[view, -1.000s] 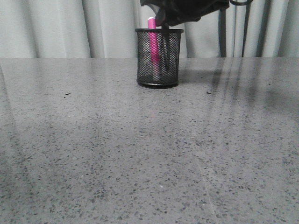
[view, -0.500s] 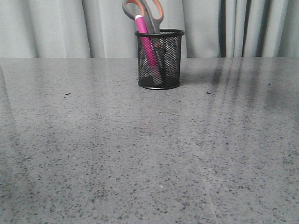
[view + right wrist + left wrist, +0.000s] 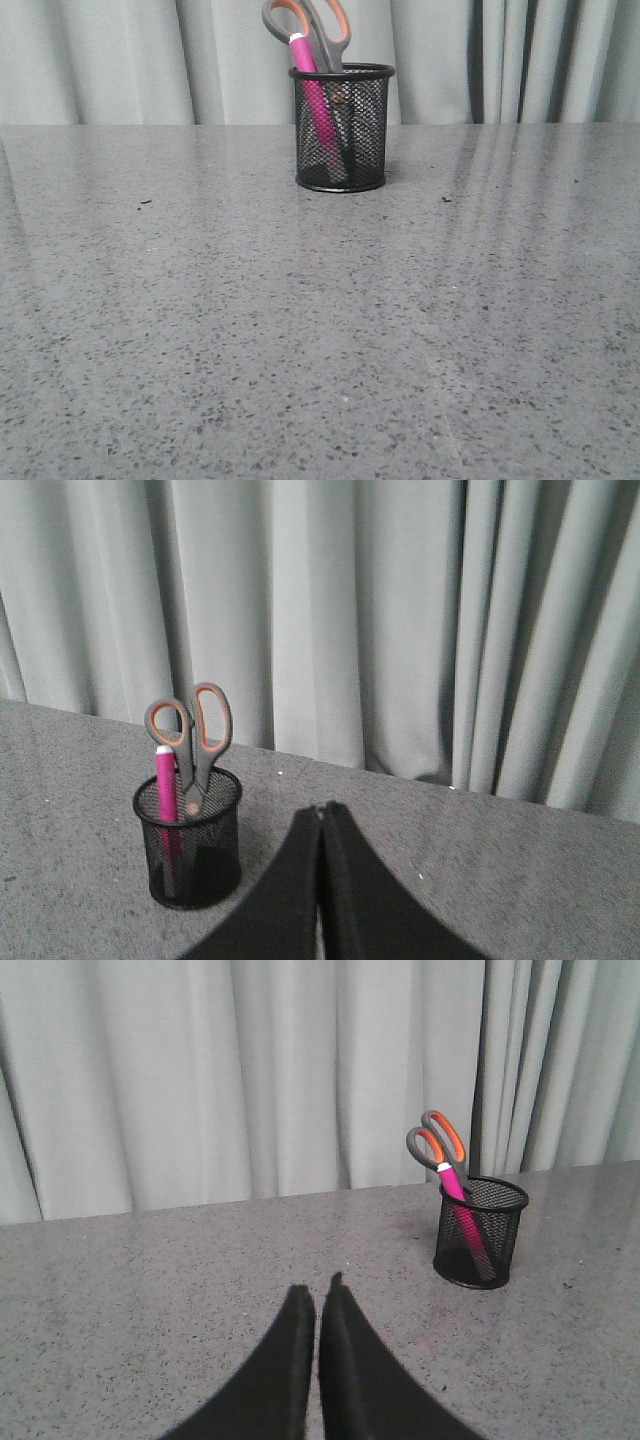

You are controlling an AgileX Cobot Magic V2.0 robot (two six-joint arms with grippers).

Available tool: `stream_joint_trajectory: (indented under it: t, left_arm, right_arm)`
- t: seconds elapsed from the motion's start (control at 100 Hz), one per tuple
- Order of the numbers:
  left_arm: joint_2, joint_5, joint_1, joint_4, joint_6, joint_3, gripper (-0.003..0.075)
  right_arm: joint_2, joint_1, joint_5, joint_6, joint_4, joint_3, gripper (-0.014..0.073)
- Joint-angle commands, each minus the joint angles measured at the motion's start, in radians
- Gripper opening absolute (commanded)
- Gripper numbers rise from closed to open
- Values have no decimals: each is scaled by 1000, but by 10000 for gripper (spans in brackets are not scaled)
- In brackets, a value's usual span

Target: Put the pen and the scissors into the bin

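Note:
The bin [image 3: 341, 128], a black wire-mesh cup, stands at the table's far middle. The pink pen [image 3: 313, 95] leans inside it, its whitish cap above the rim. The scissors [image 3: 322, 30] stand in the bin blades down, their grey, orange-lined handles sticking out. All three also show in the left wrist view: bin [image 3: 479, 1233], pen [image 3: 455, 1192], scissors [image 3: 437, 1143]; and in the right wrist view: bin [image 3: 189, 837], pen [image 3: 165, 785], scissors [image 3: 192, 726]. My left gripper [image 3: 317, 1286] is shut and empty, away from the bin. My right gripper [image 3: 322, 811] is shut and empty, away from the bin. Neither shows in the front view.
Grey speckled table [image 3: 320, 330] with pale curtains [image 3: 120, 60] behind its far edge. A few small dark specks [image 3: 145, 201] lie on the table.
Earlier my right gripper hung over the bin with the scissors going in. It has let go and left the front view. The scissors now stand in the bin and the pen leans left.

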Motion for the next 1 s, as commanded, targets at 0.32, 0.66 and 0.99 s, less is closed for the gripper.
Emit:
stream_joint_trajectory:
  t: [0.32,0.66,0.99]
  left_arm:
    - [-25,-77,3,16,-13,10,-19]
    - [-25,-77,3,16,-13,10,-19]
    - [-27,-80,10,15,-10,50,-19]
  right_arm:
    - [-462,0,52,-170,120,206,-76]
    - [-499,0,52,-170,120,208,-76]
    - [-499,0,52,-170,120,208,-76]
